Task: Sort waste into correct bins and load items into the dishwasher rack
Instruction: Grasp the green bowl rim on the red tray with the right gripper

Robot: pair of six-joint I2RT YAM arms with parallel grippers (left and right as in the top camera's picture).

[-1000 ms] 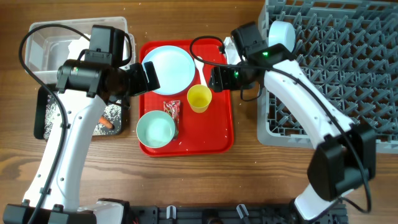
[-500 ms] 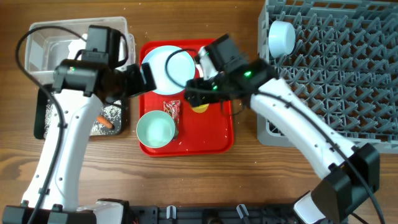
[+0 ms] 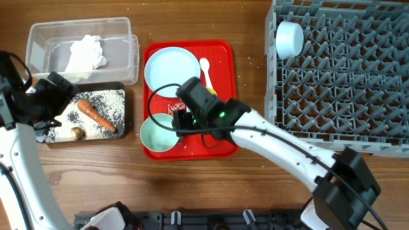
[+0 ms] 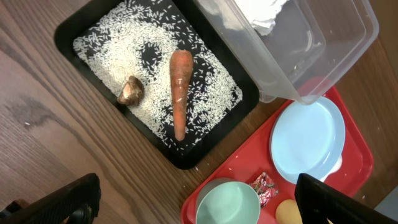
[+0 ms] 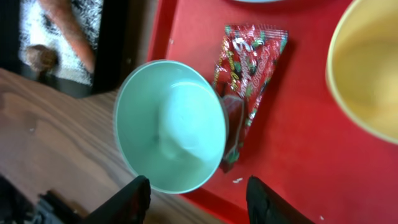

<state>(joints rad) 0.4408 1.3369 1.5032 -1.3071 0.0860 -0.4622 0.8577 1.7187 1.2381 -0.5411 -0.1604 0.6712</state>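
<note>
On the red tray (image 3: pixel 223 137) lie a pale blue plate (image 3: pixel 171 66), a white spoon (image 3: pixel 206 69), a blue-green bowl (image 3: pixel 158 134) and a red-and-white wrapper (image 3: pixel 174 108). My right gripper (image 3: pixel 185 119) hovers open over the bowl (image 5: pixel 171 124) and wrapper (image 5: pixel 249 74), holding nothing; the yellow cup (image 5: pixel 367 68) is beside it. My left gripper (image 3: pixel 46 105) is wide open and empty at the left end of the black tray (image 3: pixel 131 112), which holds the carrot (image 3: pixel 96 114), brown lump (image 3: pixel 77 133) and rice (image 4: pixel 124 43). The clear tub (image 3: pixel 121 32) holds the napkin (image 3: pixel 83 51). A second bowl (image 3: pixel 289 38) stands in the grey rack (image 3: pixel 339 83).
The rack's left wall (image 3: pixel 270 96) stands close to the red tray's right edge. The clear tub and black tray sit tight against each other left of the red tray. Bare wooden table (image 3: pixel 96 185) runs along the front.
My left arm has swung away to the left, uncovering the tub and black tray. My right gripper crossed from the rack's edge over the red tray to the bowl and wrapper, its jaws narrowing.
</note>
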